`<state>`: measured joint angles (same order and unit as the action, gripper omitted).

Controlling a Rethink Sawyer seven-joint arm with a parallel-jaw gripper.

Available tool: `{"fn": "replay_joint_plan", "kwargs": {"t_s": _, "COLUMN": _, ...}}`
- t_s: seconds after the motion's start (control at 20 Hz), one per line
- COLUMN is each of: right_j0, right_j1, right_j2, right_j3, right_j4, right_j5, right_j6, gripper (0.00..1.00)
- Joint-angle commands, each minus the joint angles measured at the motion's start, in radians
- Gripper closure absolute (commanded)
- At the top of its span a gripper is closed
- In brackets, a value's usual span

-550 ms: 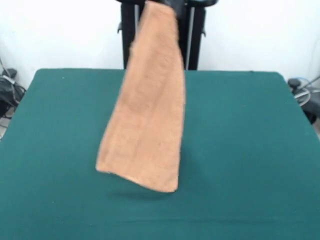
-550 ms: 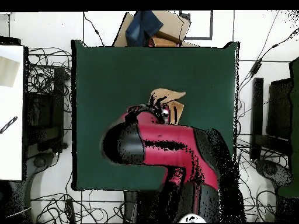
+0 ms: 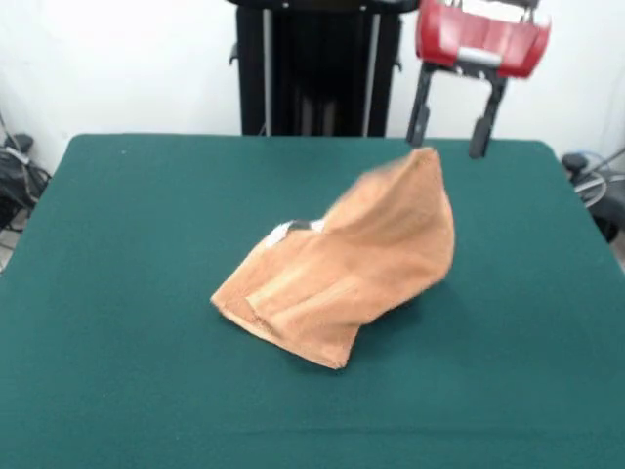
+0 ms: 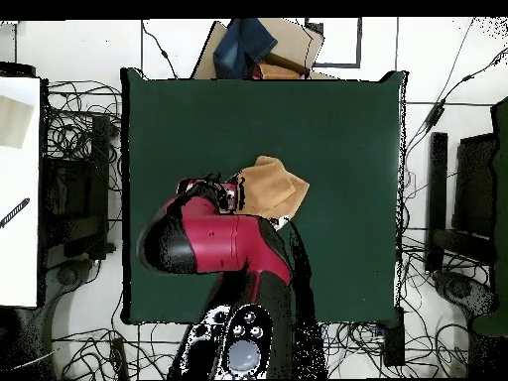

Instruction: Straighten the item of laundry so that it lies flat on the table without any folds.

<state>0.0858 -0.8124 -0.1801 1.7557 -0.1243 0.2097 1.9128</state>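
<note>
Towel (image 3: 342,278) crumpled on table (image 3: 117,293); jaws parted, empty, above.

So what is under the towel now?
The towel lies crumpled on the green table, one end still raised. Only the tabletop shows around it. What its folds cover cannot be seen.

Even bright light; towel (image 3: 347,278) peak perhaps motion-blurred.

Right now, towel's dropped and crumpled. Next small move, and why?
Probably bring the open gripper down onto the towel's raised corner and pinch it: the towel lies folded over itself on the table, one end standing up, nothing held.
</note>
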Motion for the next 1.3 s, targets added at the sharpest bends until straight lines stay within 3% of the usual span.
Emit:
{"fn": "replay_joint_plan", "kwargs": {"t_s": 0.05, "right_j0": 0.046, "right_j1": 0.093, "right_j2": -0.079, "right_j3": 0.132, "right_j4": 0.067, "right_j5": -0.018, "right_j6": 0.290, "gripper": 0.00}}
{"fn": "replay_joint_plan", "kwargs": {"t_s": 0.75, "right_j0": 0.006, "right_j1": 0.023, "right_j2": -0.057, "right_j3": 0.125, "right_j4": 0.090, "right_j5": 0.066, "right_j6": 0.226, "gripper": 0.00}}
{"fn": "replay_joint_plan", "kwargs": {"t_s": 1.15, "right_j0": -0.356, "right_j1": 0.042, "right_j2": 0.225, "right_j3": 0.045, "right_j4": 0.014, "right_j5": 0.064, "right_j6": -0.032, "gripper": 0.00}}
{"fn": "replay_joint_plan", "kwargs": {"t_s": 1.3, "right_j0": -0.403, "right_j1": 0.062, "right_j2": 0.261, "right_j3": 0.035, "right_j4": -0.023, "right_j5": 0.032, "right_j6": -0.032, "gripper": 0.00}}
